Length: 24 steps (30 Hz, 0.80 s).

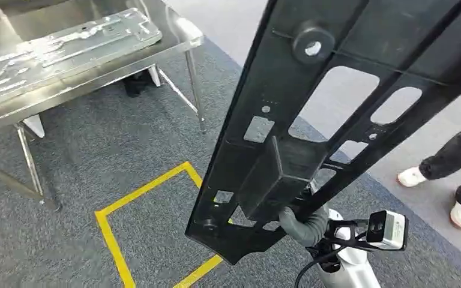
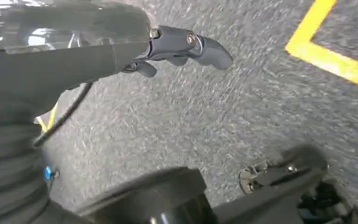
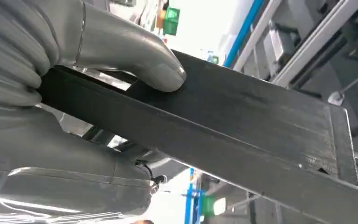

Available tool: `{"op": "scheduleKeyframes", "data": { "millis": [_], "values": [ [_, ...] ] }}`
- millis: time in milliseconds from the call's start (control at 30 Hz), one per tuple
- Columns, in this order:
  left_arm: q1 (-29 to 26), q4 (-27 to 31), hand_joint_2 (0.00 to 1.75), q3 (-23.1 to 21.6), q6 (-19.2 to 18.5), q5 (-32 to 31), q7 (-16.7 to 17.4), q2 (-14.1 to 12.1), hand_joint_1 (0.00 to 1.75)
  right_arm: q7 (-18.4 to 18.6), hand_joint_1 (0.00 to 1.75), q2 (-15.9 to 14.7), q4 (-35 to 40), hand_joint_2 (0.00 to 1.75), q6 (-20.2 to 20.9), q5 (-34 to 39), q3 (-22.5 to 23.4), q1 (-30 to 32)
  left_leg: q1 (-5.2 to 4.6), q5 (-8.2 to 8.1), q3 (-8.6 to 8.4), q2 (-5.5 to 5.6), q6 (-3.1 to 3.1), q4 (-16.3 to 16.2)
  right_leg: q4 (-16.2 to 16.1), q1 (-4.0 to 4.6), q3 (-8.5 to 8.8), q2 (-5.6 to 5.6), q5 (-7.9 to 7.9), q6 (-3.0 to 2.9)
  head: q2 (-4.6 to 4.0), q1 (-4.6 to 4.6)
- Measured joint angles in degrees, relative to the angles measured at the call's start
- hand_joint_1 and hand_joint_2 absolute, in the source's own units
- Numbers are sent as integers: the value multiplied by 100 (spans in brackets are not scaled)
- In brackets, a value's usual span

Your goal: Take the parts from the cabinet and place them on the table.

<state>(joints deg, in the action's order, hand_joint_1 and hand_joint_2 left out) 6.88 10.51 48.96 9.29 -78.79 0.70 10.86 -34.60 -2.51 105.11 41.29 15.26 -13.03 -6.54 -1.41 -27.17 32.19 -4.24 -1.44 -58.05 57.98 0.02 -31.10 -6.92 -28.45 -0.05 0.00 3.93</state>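
Black part (image 1: 312,120), a long flat plastic panel with several cut-outs and a round boss near its upper end, is held up in the air by the right hand (image 1: 305,225), tilted so it runs diagonally from low centre to the top right of the head view. It is gripped near its lower end, at a raised boxy section. In the right wrist view the grey thumb (image 3: 135,56) is seen pressed flat on one face of the black part (image 3: 242,121), with the rest of the hand wrapped around the opposite side. Right hand (image 3: 32,93): closed on the part.

Left hand (image 2: 182,46) is seen hanging over grey carpet (image 2: 214,116); fingers are lightly curled and apart, nothing held, so it is open.

Steel table (image 1: 183,39) is seen at upper left of the head view, well apart from the part, with a shiny metal panel (image 1: 66,45) lying flat on it. Yellow tape (image 1: 111,240) is marked on the carpet between the table and the robot. A person's legs and white shoes (image 1: 411,176) are seen at the right edge.
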Motion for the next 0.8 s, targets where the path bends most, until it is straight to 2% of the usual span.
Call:
{"op": "scheduleKeyframes", "data": {
  "millis": [67,100,133,167,200,233,267,300,333,367,400,433,467,567,600,633,667,700,733,767,800],
  "values": [
    [-2,0,175,2,4,4,-13,0,0,4,175,0,-24,175,7,4,-4,-20,9,24,32,168,-45,40,-22,5,46,-156,-9,49,0,0],
    [-9,0,175,2,7,13,-15,7,0,4,175,-2,-28,175,22,7,-7,-38,91,75,-47,241,-61,110,17,-20,51,9,-66,101,0,0],
    [3,0,175,4,7,13,-20,9,0,0,175,0,-39,175,24,15,-7,-46,97,83,-49,309,-79,118,185,-30,-16,357,-176,117,0,0],
    [11,0,175,4,7,13,-20,9,0,-13,175,-2,-41,175,30,33,-7,-44,102,93,-43,360,-101,118,544,-52,-193,544,-377,124,0,-4],
    [13,0,175,4,7,13,-26,13,0,-15,175,-2,-57,175,35,31,-7,-25,106,94,-40,427,-105,117,1046,-66,-452,632,-602,139,0,-4],
    [13,0,175,4,2,15,-31,18,0,-24,175,-4,-77,175,33,31,-7,0,106,94,-35,508,-112,111,1561,-72,-731,659,-776,156,0,-2],
    [15,0,175,4,-2,15,-39,18,0,-24,175,-4,-96,175,20,29,-7,18,106,94,-34,593,-112,103,1838,-78,-903,663,-801,166,0,-4],
    [17,0,175,7,-7,17,-46,17,0,-30,175,-4,-111,175,20,22,-7,35,108,92,-45,680,-109,96,1809,-88,-932,663,-666,174,0,-4],
    [21,0,175,5,-11,15,-48,20,0,-39,175,-4,-114,175,20,15,-7,39,113,85,-56,768,-99,89,1527,-100,-832,667,-423,180,0,-4],
    [28,0,175,4,-18,13,-50,22,0,-41,175,-4,-114,175,20,13,-7,37,123,73,-69,851,-82,69,1057,-115,-640,689,-124,181,0,-4],
    [35,0,175,4,-24,11,-50,31,0,-44,175,-4,-114,175,20,4,-7,36,136,47,-75,943,-49,34,429,-144,-368,816,209,191,0,-4],
    [42,0,175,4,-24,9,-50,33,0,-46,175,-4,-118,175,20,-2,-7,33,142,24,-41,997,-16,0,184,-183,-256,1122,169,199,0,-4],
    [64,0,175,4,-24,7,-50,33,0,-48,175,-4,-120,175,22,-4,-7,38,124,5,18,1072,17,-69,104,-175,-263,1148,164,177,0,-2],
    [63,0,175,7,-26,4,-52,33,0,-48,175,0,-125,175,26,-11,-7,20,171,41,86,1223,126,5,110,-125,-257,977,162,76,0,-4],
    [63,0,175,7,-26,2,-50,15,0,-48,175,2,-122,175,28,-9,-7,5,165,11,59,1207,144,-32,45,-177,-228,881,184,18,0,-2],
    [54,0,175,7,-22,2,-44,18,0,-41,175,9,-125,175,31,-11,-7,-7,131,-82,97,862,168,-163,23,-169,-194,823,174,-16,0,-4],
    [56,0,175,7,-22,13,-46,18,0,-41,175,24,-125,175,33,-4,-7,-7,140,-288,253,643,203,-497,18,-159,-175,749,166,-40,0,-2],
    [76,0,175,11,-15,26,-48,18,0,-41,175,24,-125,175,37,-4,-7,-6,155,-516,463,530,228,-935,19,-141,-173,668,156,-54,0,-2],
    [111,0,175,20,-13,48,-61,18,0,-37,175,24,-127,175,37,-5,-7,3,162,-724,695,477,246,-1413,21,-128,-172,570,146,-62,0,-2],
    [137,0,175,37,-13,61,-70,15,0,-33,175,26,-127,175,37,-5,-7,4,162,-822,854,456,257,-1757,23,-120,-172,477,135,-69,0,-2],
    [140,0,175,46,-13,63,-72,13,0,-30,175,26,-133,175,39,-7,-7,4,162,-762,872,452,261,-1805,24,-118,-163,393,124,-66,0,-2]
  ]
}}
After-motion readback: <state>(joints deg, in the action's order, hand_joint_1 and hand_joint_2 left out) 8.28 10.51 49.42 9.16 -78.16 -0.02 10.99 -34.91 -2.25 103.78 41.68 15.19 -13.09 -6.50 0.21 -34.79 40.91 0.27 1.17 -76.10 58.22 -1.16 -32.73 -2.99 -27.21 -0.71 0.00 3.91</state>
